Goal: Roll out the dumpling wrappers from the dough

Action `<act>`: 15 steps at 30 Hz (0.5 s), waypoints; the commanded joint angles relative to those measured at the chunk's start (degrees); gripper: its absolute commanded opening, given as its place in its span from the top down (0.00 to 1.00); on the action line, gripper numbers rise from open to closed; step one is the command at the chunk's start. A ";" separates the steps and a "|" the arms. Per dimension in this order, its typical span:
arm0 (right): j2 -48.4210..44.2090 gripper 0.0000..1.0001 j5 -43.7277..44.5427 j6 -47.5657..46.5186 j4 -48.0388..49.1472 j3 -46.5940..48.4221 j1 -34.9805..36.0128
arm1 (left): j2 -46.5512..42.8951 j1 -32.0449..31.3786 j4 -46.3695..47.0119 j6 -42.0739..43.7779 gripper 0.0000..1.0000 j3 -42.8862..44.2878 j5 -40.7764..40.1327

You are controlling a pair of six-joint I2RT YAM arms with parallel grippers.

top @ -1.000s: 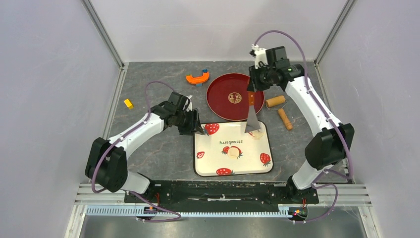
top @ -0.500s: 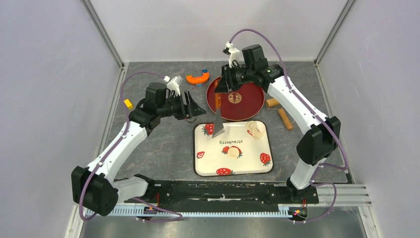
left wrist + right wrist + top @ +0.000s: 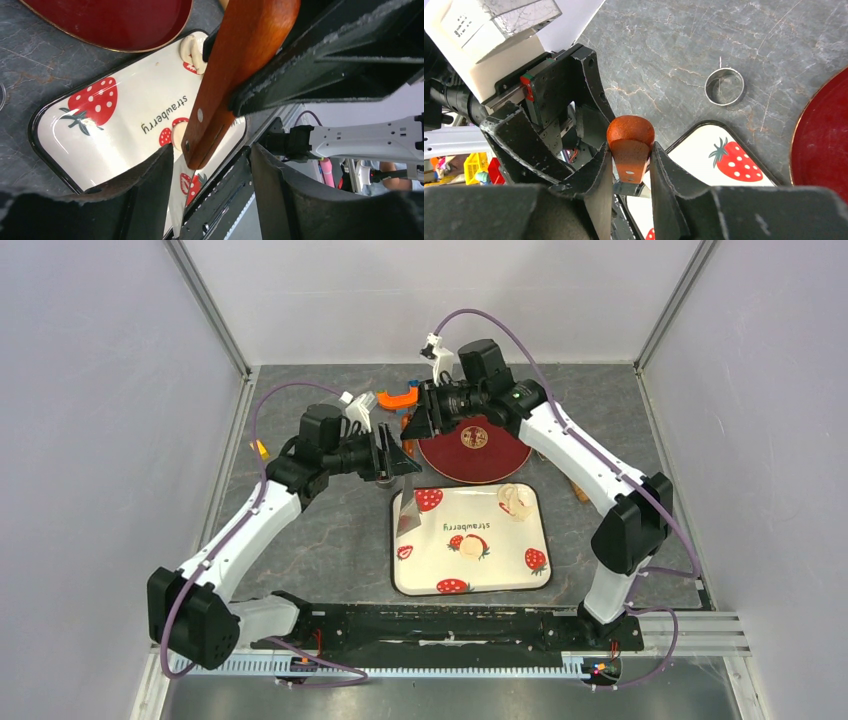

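The right gripper (image 3: 630, 152) is clamped narrowly on the wooden handle of a scraper (image 3: 408, 512), whose metal blade hangs down over the far left corner of the strawberry tray (image 3: 505, 568). Whether the blade touches the tray cannot be told. The left gripper (image 3: 212, 150) faces it with its jaws spread wide, one on either side of the handle's lower end, and is not closed on it. A ring of leftover dough lies at the tray's far right corner. A round dumpling wrapper sits near the tray's middle. A red plate (image 3: 500, 455) lies on the desk beyond the tray.
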 commanded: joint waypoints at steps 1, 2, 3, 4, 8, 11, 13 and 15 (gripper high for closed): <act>0.76 1.00 0.08 3.54 2.00 1.25 1.05 | 1.38 -1.01 -1.67 1.39 0.41 2.58 -4.68; 0.83 1.00 0.16 3.82 1.94 1.18 1.25 | 1.81 -1.07 -1.89 1.21 0.44 2.62 -5.61; 0.83 1.00 0.19 4.08 1.99 1.08 1.39 | 2.31 -1.17 -2.20 0.70 0.47 2.84 -6.33; 0.99 1.00 0.27 4.42 1.95 1.03 1.56 | 2.95 -1.21 -2.32 0.46 0.50 3.12 -6.20; 1.12 1.00 0.37 5.82 2.15 0.39 1.79 | 5.08 -2.16 -1.84 -0.23 0.71 4.09 -5.77; 0.96 0.99 0.43 6.06 2.42 -0.02 1.80 | 5.25 -2.48 -1.61 -0.66 0.98 4.25 -6.60; 0.49 0.85 0.92 5.46 2.34 -0.29 1.73 | 4.47 -2.49 -1.14 -1.25 0.98 3.74 -8.11; -0.26 0.63 2.43 5.01 1.87 -0.70 1.52 | 3.81 -2.43 -1.07 -1.87 0.98 3.33 -9.29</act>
